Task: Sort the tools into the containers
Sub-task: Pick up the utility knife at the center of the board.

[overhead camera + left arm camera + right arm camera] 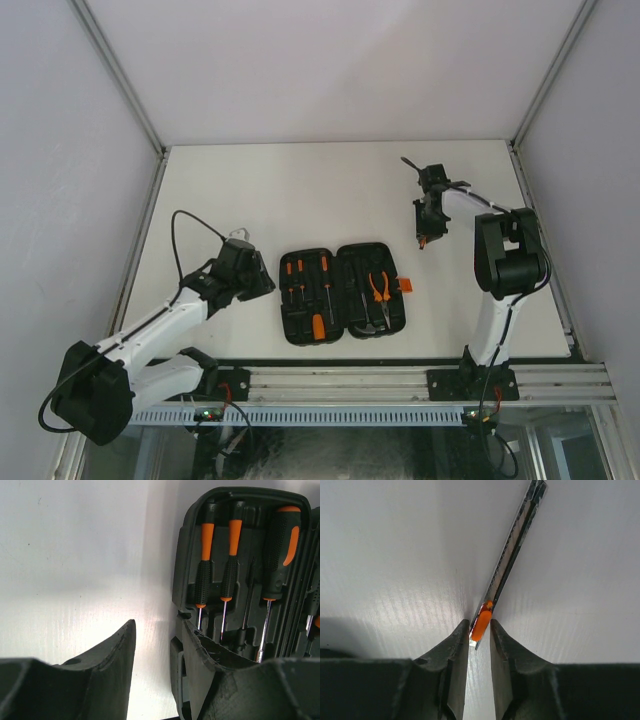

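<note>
The right fingers (479, 625) are closed to a narrow gap on the orange tab of a slim metal tool (512, 545), at the top view's upper right, well apart from the case (340, 295). They are probably gripping it to carry it there. The left fingers (159, 630) are half open and empty at the case's left edge, perhaps to steady it. Screwdrivers (207, 555) fill their slots. No writing is legible.

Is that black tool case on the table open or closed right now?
Open: the tool case lies spread flat, both halves side by side, with screwdrivers and orange-handled pliers visible in its slots.
</note>
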Available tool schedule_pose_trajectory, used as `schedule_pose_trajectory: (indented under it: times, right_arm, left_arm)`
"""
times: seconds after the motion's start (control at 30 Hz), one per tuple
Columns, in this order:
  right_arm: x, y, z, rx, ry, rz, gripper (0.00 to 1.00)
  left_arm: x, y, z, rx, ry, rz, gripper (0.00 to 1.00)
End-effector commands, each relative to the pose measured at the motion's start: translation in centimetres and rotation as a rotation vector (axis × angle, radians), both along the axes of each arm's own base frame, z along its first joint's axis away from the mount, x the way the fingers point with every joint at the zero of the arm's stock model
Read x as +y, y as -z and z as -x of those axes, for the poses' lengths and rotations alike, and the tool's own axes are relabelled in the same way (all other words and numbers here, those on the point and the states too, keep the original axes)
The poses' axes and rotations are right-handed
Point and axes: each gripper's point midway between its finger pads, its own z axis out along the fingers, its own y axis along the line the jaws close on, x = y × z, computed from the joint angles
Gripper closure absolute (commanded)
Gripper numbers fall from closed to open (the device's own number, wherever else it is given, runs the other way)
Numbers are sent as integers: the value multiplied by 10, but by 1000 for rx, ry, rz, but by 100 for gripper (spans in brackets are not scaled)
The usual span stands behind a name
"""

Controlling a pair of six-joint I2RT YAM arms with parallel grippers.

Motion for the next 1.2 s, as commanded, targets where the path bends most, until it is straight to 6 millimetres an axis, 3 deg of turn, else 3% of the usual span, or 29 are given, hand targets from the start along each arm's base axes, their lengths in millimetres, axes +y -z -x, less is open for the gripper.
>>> schedule_pose_trajectory:
  times: [0.0, 0.17, 0.33, 0.77, 0.9, 1.17]
  right_arm:
    - [-6, 5, 12, 32, 23, 37, 80]
    - [-11, 5, 9, 19, 31, 60, 92]
    - [-9, -7, 8, -37, 25, 55, 100]
    - [14, -54, 36, -218, 73, -21, 100]
    - [34, -86, 49, -318, 73, -99, 100]
    - [103, -131, 86, -433, -39, -280, 100]
  left_arm:
    - [-3, -4, -4, -34, -10, 34, 54]
    - [-2, -4, -4, -34, -12, 31, 54]
    - [-3, -4, -5, -35, -15, 38, 54]
    - [-2, -19, -10, -83, -25, 48, 53]
    - [1, -22, -10, -96, -34, 38, 48]
    - [4, -19, -8, -100, -26, 22, 47]
